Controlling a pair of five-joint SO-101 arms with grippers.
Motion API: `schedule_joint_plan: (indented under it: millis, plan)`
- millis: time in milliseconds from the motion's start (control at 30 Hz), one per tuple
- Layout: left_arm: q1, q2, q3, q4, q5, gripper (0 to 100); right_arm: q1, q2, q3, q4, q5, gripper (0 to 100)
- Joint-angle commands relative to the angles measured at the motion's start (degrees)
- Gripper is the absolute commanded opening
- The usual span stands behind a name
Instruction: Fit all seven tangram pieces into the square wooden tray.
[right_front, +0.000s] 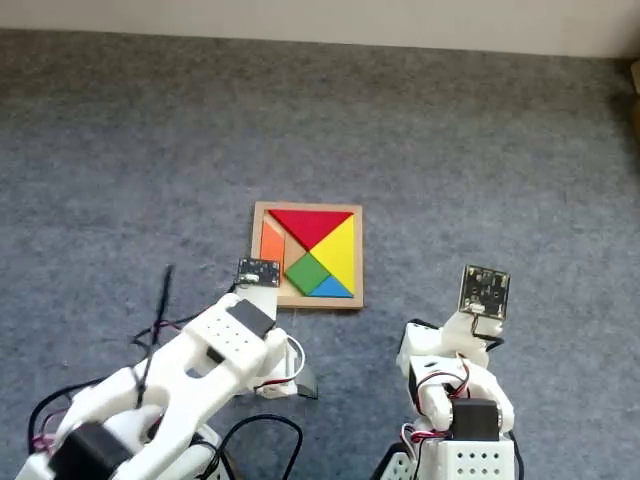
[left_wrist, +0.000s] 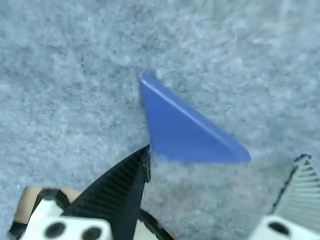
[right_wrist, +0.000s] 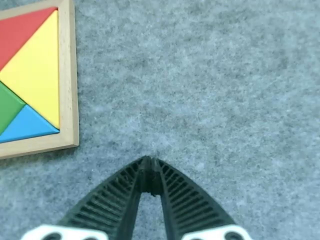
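High view: the square wooden tray (right_front: 307, 207) is set on grey carpet (right_front: 450, 130), with open carpet along its far and right edges. Its near left corner is covered by the left arm (right_front: 215, 350). 5 pieces are seated in it: red triangle (right_front: 310, 225), yellow triangle (right_front: 340, 255), green square (right_front: 308, 272), light blue triangle (right_front: 332, 287) and orange piece (right_front: 271, 243), partly hidden. A dark blue triangle (left_wrist: 185, 130) is seen on carpet between the spread fingers of the left gripper (left_wrist: 225, 156). The right gripper (right_wrist: 151, 165) is closed on nothing beside the tray.
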Motion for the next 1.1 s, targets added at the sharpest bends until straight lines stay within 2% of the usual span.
schedule_joint_plan:
  millis: [0, 67, 267, 500, 633, 800, 1067]
  plan:
    - [-0.92, 10.59, -2.51, -3.43, 0.35, 40, 0.84, 0.04, 5.67, -1.19, 0.44, 0.9]
    - [-0.92, 14.64, -6.11, -1.32, 1.14, 39, 0.84, 0.04, 5.67, -1.19, 0.44, 0.9]
    - [-0.92, 19.65, -12.00, -0.09, 9.41, 39, 0.84, 0.04, 5.67, -1.19, 0.44, 0.9]
    - [-4.09, 19.91, -15.16, -0.35, 11.34, 38, 0.84, 0.04, 5.67, -1.19, 0.44, 0.9]
    - [-7.78, 20.18, -15.60, -0.44, 10.55, 27, 0.84, 0.04, 5.67, -1.19, 0.44, 0.9]
    - [-8.22, 20.18, -15.08, -0.44, 8.35, 14, 0.84, 0.04, 5.67, -1.19, 0.44, 0.9]
    - [-11.82, 19.56, -15.43, -0.26, 8.18, 8, 0.84, 0.04, 5.67, -1.19, 0.44, 0.9]
